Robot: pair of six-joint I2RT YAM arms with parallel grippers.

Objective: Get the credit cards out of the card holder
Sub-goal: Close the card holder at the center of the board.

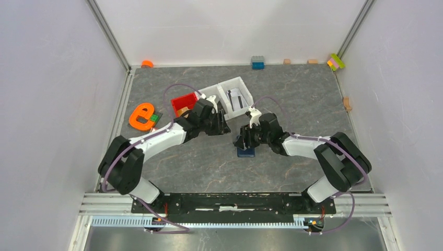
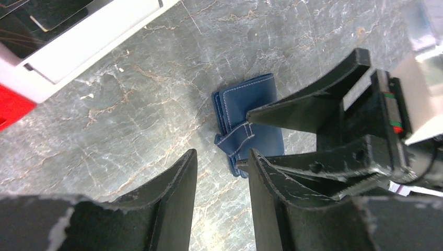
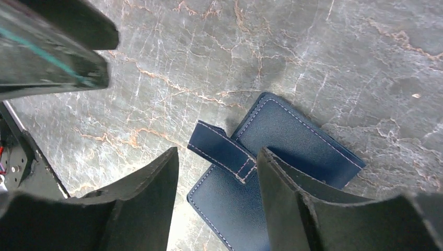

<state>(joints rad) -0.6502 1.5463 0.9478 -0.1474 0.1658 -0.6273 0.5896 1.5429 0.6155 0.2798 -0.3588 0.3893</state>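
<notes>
The navy-blue card holder (image 1: 246,152) lies on the dark stone table with its outer side up and its strap tab (image 3: 222,149) loose. It also shows in the left wrist view (image 2: 251,112) and the right wrist view (image 3: 292,133). No card shows in it. My right gripper (image 1: 244,140) is open just above the holder and straddles its strap edge (image 3: 217,157). My left gripper (image 1: 223,126) is open and empty (image 2: 222,159), a little left of the holder. Grey and dark credit cards (image 1: 235,97) lie in the white bin's right compartment.
The white two-compartment bin (image 1: 245,89) stands behind the grippers, and its corner shows in the left wrist view (image 2: 78,49). A red bin (image 1: 184,100) sits left of it. An orange object (image 1: 141,116) lies at the far left. Small blocks line the back edge.
</notes>
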